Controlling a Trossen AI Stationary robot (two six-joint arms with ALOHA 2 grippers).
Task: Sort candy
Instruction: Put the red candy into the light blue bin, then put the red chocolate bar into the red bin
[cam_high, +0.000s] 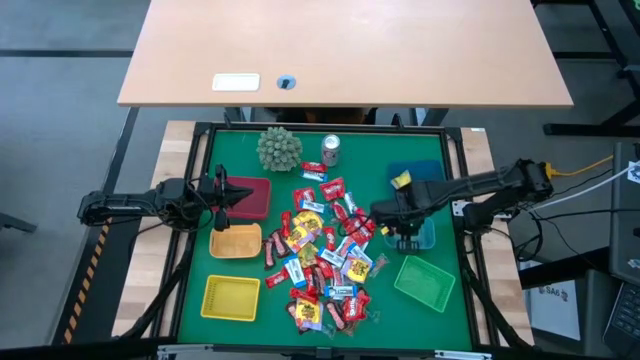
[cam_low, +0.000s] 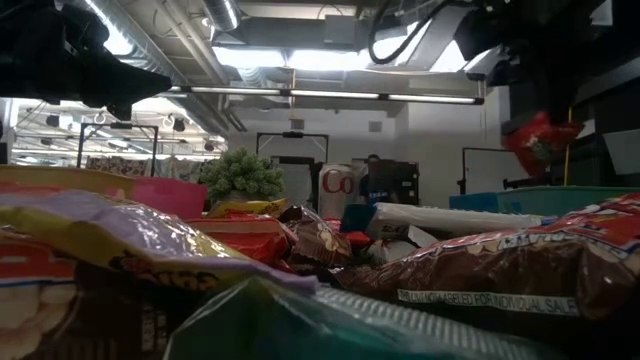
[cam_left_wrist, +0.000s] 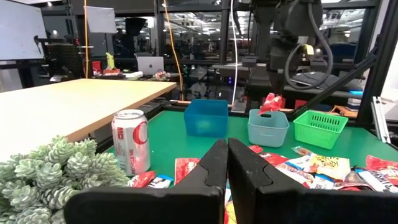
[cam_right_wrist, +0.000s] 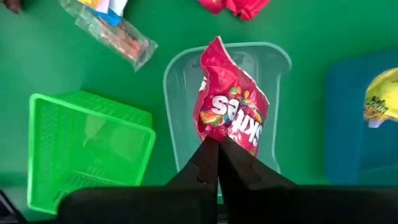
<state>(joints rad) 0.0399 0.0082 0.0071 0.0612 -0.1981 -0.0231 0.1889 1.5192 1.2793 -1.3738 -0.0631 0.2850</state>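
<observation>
We look down on a green mat (cam_high: 240, 150) in a dark frame, with a pale wooden desk (cam_high: 345, 50) beyond its far edge and grey floor around. At the left, the left gripper (cam_high: 222, 192) hangs with its fingers pressed together and nothing between them, over the dark red basket (cam_high: 250, 197); an orange basket (cam_high: 236, 241) and a yellow basket (cam_high: 231, 297) sit nearer the front. The spiky green ball (cam_high: 279, 148) and silver can (cam_high: 330, 149) stand near the far edge. The candy (cam_high: 325, 260) lies heaped mid-mat, with bare green strips either side of it. To the right, the right gripper (cam_right_wrist: 217, 144) pinches a red Skittles packet (cam_right_wrist: 230, 109) directly above the pale clear basket (cam_right_wrist: 180, 68), beside the green basket (cam_right_wrist: 87, 149) and blue basket (cam_right_wrist: 354, 118). Only the right wrist view shows the packet's lettering; the left wrist view shows the room's desks and monitors.
</observation>
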